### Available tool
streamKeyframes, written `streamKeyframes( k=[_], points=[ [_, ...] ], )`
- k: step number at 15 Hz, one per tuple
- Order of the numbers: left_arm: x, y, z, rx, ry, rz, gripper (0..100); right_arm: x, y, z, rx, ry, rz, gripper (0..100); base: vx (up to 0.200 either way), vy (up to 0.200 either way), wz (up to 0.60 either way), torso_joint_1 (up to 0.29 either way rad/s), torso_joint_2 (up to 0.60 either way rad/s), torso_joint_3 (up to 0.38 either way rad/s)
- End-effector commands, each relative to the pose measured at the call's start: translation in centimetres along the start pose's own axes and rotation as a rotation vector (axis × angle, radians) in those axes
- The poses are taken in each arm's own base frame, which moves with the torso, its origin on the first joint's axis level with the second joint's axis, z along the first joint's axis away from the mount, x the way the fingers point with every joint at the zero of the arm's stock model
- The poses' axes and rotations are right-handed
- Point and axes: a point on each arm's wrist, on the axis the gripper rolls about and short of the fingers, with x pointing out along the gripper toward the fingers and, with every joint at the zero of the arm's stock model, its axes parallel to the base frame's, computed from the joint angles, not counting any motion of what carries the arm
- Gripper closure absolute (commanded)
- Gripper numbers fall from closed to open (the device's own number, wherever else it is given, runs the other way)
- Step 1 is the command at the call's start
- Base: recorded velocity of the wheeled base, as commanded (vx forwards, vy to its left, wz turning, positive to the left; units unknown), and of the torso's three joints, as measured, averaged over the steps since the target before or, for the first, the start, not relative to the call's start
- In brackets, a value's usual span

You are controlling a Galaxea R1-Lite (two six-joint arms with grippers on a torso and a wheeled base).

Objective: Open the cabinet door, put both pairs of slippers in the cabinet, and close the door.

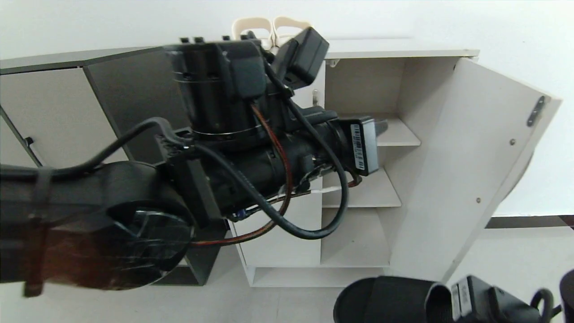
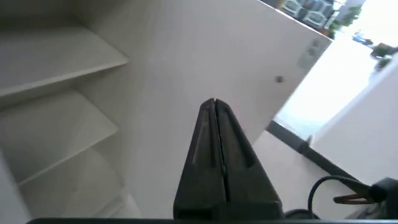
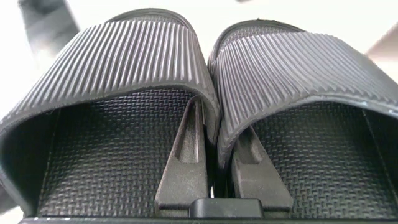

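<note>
Your right gripper (image 3: pixel 217 124) clamps the black slippers (image 3: pixel 149 68) by their adjoining straps; your left gripper (image 2: pixel 214 109), jaws pressed together and empty, hangs by the open cabinet door (image 1: pixel 471 179)

White wall (image 1: pixel 515 27), plain, is running behind the furniture. Dark skirting board (image 1: pixel 529 221) is tracing its foot on the right. Pale smooth floor (image 1: pixel 515 255) is spreading below. Dark grey side unit (image 1: pixel 130 89), with pale front panels (image 1: pixel 49 116) and a small dark handle (image 1: pixel 29 141), is standing just beside the cabinet (image 1: pixel 358 80), on its left. Soft even light is falling over everything.
</note>
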Motion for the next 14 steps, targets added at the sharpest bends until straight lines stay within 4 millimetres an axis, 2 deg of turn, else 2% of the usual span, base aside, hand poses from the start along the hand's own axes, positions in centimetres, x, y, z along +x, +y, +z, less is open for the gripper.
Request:
streamKeyframes(
  k=[1, 2, 4, 5, 6, 7, 9, 10, 12, 14],
  points=[
    [-4.6, 0.8, 1.7, 0.004, -0.014, 0.086, 100, 3.2, -0.6, 1.6, 0.089, 0.02, -0.12, 100, 0.0, 0.0, 0.0, 0.0, 0.0, 0.0],
    [-9.1, 0.7, 2.7, 0.006, -0.006, 0.135, 100, 6.1, -1.2, 3.2, 0.189, -0.032, -0.281, 100, 0.0, 0.0, 0.0, 0.0, 0.0, 0.0],
    [-14.2, 0.3, 3.4, 0.015, -0.019, 0.233, 100, 9.2, -2.1, 4.7, 0.28, -0.113, -0.478, 100, 0.0, 0.0, 0.0, 0.0, 0.0, 0.0],
    [-17.7, 0.2, 3.1, 0.047, -0.009, 0.363, 100, 11.1, -3.5, 5.0, 0.315, -0.135, -0.624, 100, 0.0, 0.0, 0.0, 0.0, 0.0, 0.0],
    [-20.7, 0.2, 2.2, 0.092, 0.001, 0.489, 100, 11.9, -4.8, 5.2, 0.327, -0.141, -0.712, 100, 0.0, 0.0, 0.0, 0.0, 0.0, 0.0],
    [-23.7, 0.4, 0.9, 0.138, 0.009, 0.595, 100, 12.3, -6.3, 5.3, 0.344, -0.148, -0.793, 100, 0.0, 0.0, 0.0, 0.0, 0.0, 0.0],
    [-28.0, 0.6, -1.7, 0.185, -0.014, 0.798, 100, 12.2, -8.1, 5.1, 0.359, -0.145, -0.883, 100, 0.0, 0.0, 0.0, 0.0, 0.0, 0.0],
    [-29.9, 0.6, -3.0, 0.199, -0.042, 0.963, 100, 12.1, -8.5, 5.1, 0.36, -0.144, -0.915, 100, 0.0, 0.0, 0.0, 0.0, 0.0, 0.0],
    [-33.4, -0.2, -6.8, 0.202, -0.074, 1.149, 100, 12.0, -8.8, 4.9, 0.336, -0.129, -0.96, 100, 0.0, 0.0, 0.0, 0.0, 0.0, 0.0],
    [-35.8, -1.0, -11.7, 0.195, -0.077, 1.295, 100, 12.1, -8.8, 4.8, 0.329, -0.124, -0.957, 100, 0.0, 0.0, 0.0, 0.0, 0.0, 0.0]
  ],
)
